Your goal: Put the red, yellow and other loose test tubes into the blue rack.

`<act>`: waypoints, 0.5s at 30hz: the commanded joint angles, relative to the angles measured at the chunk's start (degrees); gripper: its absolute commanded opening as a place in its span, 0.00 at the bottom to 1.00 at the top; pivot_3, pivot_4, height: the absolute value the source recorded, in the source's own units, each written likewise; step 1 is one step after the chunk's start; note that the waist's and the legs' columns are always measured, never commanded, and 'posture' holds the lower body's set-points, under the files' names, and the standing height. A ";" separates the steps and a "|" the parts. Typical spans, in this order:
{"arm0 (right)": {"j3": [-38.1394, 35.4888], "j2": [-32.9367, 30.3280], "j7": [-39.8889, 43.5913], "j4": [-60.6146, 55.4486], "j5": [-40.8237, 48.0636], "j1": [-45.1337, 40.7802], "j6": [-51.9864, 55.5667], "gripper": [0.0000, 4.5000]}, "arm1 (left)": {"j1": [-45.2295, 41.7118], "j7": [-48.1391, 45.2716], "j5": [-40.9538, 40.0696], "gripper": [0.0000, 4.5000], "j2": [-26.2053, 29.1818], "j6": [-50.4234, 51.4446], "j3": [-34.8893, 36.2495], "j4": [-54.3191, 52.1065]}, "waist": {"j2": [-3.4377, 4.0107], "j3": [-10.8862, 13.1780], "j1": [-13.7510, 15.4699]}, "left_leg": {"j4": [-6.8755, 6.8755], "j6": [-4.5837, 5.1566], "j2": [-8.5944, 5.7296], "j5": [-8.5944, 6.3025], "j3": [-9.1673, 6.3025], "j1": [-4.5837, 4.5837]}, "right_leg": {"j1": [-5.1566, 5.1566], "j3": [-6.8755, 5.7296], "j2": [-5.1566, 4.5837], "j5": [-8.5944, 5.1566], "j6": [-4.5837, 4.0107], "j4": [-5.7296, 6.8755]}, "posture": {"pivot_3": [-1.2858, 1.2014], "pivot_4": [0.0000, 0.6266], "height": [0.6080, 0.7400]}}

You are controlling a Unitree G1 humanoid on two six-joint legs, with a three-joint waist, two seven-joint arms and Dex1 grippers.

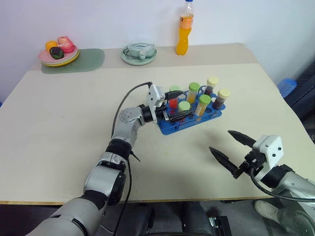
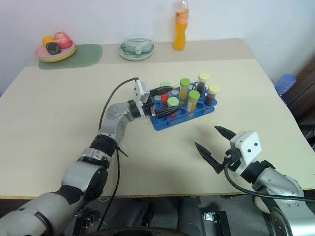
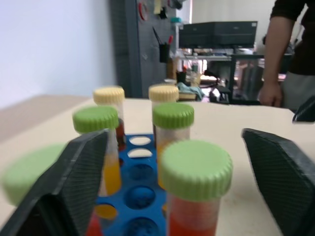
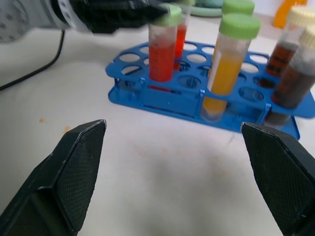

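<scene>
The blue rack (image 1: 172, 129) stands mid-table with several capped test tubes upright in its holes: red, yellow and dark-brown liquids. My left gripper (image 1: 176, 104) reaches in from the rack's left end. It is open, with one finger on each side of a red tube with a light-green cap (image 3: 197, 169) that stands in the rack; the fingers (image 3: 81, 167) are clear of it. A yellow tube with a green cap (image 1: 204, 104) and a brown tube with a cream cap (image 1: 222, 97) stand further right. My right gripper (image 1: 221, 140) hovers open and holding nothing over the table in front of the rack.
A tall orange drink bottle (image 1: 184, 29) and a pale green round dish (image 1: 139, 53) sit at the table's far edge. A plate of fruit (image 1: 59, 51) rests on a green mat at the far left. A person (image 3: 288, 49) stands beyond the table.
</scene>
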 commanded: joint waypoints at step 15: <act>-2.31 -2.19 5.17 21.67 -4.41 -12.91 -8.05 1.00 | 30.09 8.11 -10.55 0.99 19.14 18.69 10.29 -42.60 | 0.11 -0.05 0.00 | -0.02 0.00 0.00 0.00 0.01 0.02 | -0.01 0.02 0.00 0.00 -0.01 0.02 | 0.52 0.24 1.00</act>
